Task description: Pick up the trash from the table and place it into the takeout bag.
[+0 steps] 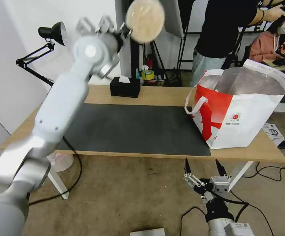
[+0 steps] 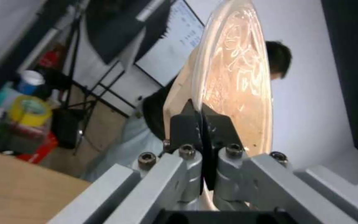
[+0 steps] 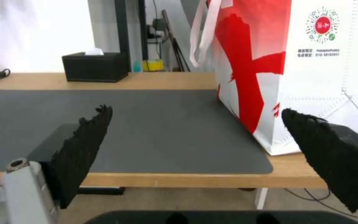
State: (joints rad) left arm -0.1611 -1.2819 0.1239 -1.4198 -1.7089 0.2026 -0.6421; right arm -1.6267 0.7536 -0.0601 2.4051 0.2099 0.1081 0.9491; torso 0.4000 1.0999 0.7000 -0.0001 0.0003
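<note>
My left gripper (image 1: 124, 31) is raised high above the table's back edge, shut on the rim of a beige paper bowl (image 1: 145, 20). In the left wrist view the bowl (image 2: 233, 77) stands on edge, pinched between the black fingertips (image 2: 185, 124). The takeout bag (image 1: 244, 108), white with a red pattern and a foil lining, stands open at the right end of the table (image 1: 155, 95). It stands well to the right of the held bowl and lower. My right gripper (image 1: 204, 168) is held open in front of the table's front edge, near the bag (image 3: 295, 62).
A black tissue box (image 1: 125, 87) sits at the back edge, beside the dark grey mat (image 1: 132, 127). A black desk lamp (image 1: 52, 32) stands at the back left. Cables and a small box (image 1: 273, 131) lie on the floor to the right. People stand behind the table.
</note>
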